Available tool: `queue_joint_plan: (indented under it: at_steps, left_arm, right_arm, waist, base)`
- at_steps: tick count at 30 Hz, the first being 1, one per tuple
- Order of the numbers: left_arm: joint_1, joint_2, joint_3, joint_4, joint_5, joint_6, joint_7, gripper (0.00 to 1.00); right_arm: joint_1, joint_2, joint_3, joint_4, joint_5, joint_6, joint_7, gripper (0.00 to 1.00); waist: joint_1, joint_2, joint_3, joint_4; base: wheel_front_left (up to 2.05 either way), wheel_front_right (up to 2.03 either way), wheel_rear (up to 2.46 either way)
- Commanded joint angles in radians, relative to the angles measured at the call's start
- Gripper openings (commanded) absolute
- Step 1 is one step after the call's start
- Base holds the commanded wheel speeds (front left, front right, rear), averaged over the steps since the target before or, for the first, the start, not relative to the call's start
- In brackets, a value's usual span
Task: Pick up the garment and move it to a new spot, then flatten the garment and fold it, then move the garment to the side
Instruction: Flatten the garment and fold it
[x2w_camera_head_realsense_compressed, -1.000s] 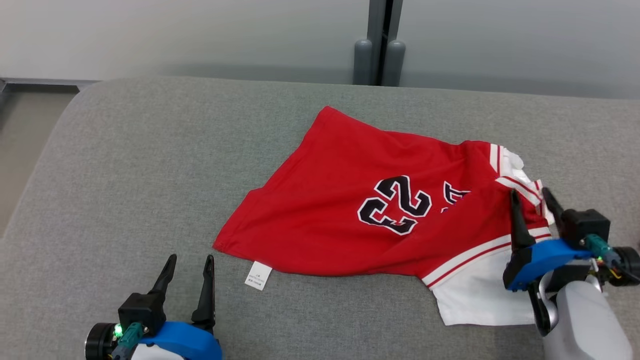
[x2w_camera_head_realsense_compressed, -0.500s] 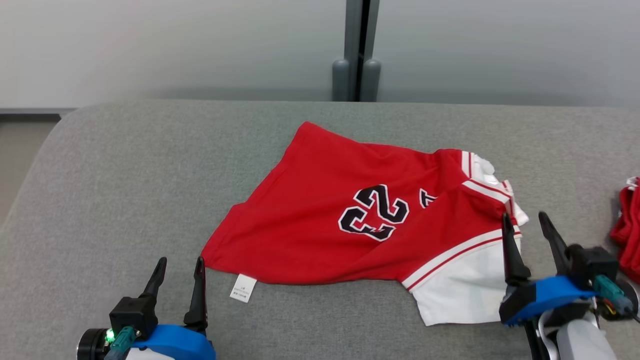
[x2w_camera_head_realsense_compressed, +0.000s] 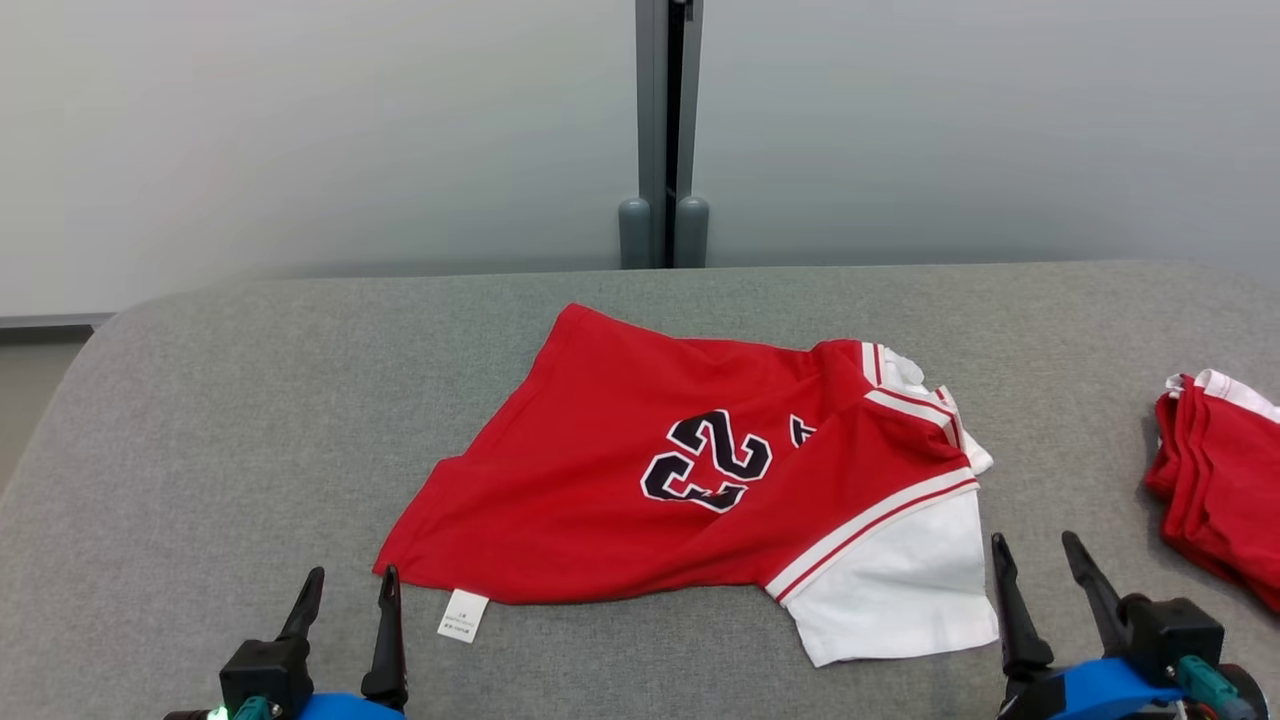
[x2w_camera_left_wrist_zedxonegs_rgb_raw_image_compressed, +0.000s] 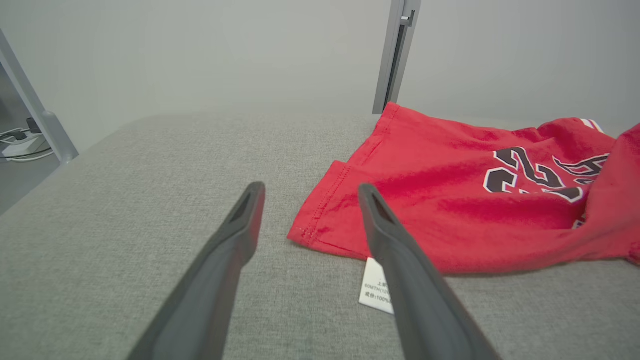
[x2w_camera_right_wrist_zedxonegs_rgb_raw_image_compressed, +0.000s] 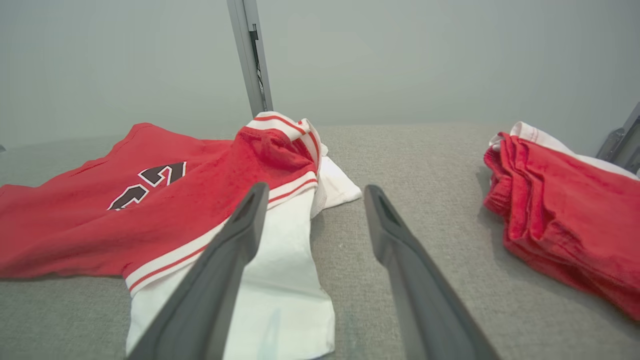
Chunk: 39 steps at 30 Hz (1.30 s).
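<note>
find the garment (x2w_camera_head_realsense_compressed: 620, 500), a red jersey with a black number and white trim, about the middle of the bench (x2w_camera_head_realsense_compressed: 250, 420), nearer the back edge than the front, rumpled, with the part toward the right end doubled over itself. note the left claw (x2w_camera_head_realsense_compressed: 353, 572) released and empty at the front edge, tips just short of the near hem corner, beside the white label (x2w_camera_head_realsense_compressed: 463, 614). note the right claw (x2w_camera_head_realsense_compressed: 1032, 540) likewise released and empty, just beside the white sleeve (x2w_camera_head_realsense_compressed: 890, 590) and not touching it. judge the step in hand as flattening, not yet begun. take the hem corner with the left claw and the sleeve end, or the shoulder under the fold, with the right. pinch one layer only, low to the bench, so as not to gather the layer beneath. lift just enough to free the doubled flap, then draw the two claws apart along the front edge until smooth across the number (x2w_camera_head_realsense_compressed: 705, 462). keep the right claw short of the folded red pile (x2w_camera_head_realsense_compressed: 1215, 470) at the right end of the bench, well apart but probably easy to drag with a wide sweep. avoid clamping the label alone: likely to slip. let go only with the cloth flat.
</note>
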<state>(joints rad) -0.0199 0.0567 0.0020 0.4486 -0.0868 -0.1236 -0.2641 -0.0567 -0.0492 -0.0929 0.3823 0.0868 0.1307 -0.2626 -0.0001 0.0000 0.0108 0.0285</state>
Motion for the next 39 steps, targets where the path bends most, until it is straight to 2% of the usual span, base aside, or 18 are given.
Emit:
queue_joint_plan:
  at_steps: [1, 12, 23, 31, 32, 35, 39]
  left_arm:
    - [0.01, -0.002, 0.007, -0.002, 0.007, 0.01, 0.0, 1.0]
    - [0.014, -0.005, 0.012, -0.011, 0.013, 0.011, 0.0, 1.0]
    - [-0.022, 0.001, -0.006, -0.017, 0.012, -0.004, 0.0, 1.0]
    - [-0.044, 0.016, -0.016, -0.012, 0.001, -0.007, 0.0, 1.0]
    - [-0.044, 0.016, -0.016, -0.012, 0.0, -0.007, 0.0, 1.0]
    - [-0.045, 0.017, -0.015, -0.01, -0.007, -0.008, 0.0, 1.0]
    - [-0.042, 0.017, -0.011, -0.008, -0.015, -0.008, 0.0, 1.0]
  right_arm:
    - [0.025, -0.003, 0.008, -0.001, -0.006, 0.0, -0.003, 1.0]
    - [0.038, -0.003, 0.029, 0.047, -0.019, 0.0, -0.003, 1.0]
    - [-0.039, -0.003, -0.025, 0.229, -0.037, 0.0, -0.003, 1.0]
    - [-0.088, -0.002, -0.058, 0.381, -0.094, 0.0, 0.002, 1.0]
    - [-0.09, -0.002, -0.059, 0.403, -0.092, 0.0, 0.004, 0.71]
    - [-0.09, 0.0, -0.049, 0.472, -0.088, 0.0, 0.01, 0.0]
    - [-0.093, 0.004, -0.042, 0.507, -0.078, 0.0, 0.013, 0.0]
  waist:
    - [0.0001, 0.0, -0.008, -0.006]
    - [0.0001, 0.0, -0.006, -0.003]
    - [0.0001, 0.0, 0.07, 0.031]
    - [0.0001, 0.0, 0.1, 0.053]
    - [0.0001, 0.0, 0.101, 0.054]
    - [0.0001, 0.0, 0.102, 0.055]
    - [0.0001, 0.0, 0.104, 0.044]
  base:
    - [0.0, 0.0, 0.0]
    - [0.0, 0.0, 0.0]
    - [0.0, 0.0, 0.0]
    - [0.0, 0.0, 0.0]
    - [0.0, 0.0, 0.0]
    - [0.0, 0.0, 0.0]
    - [0.0, 0.0, 0.0]
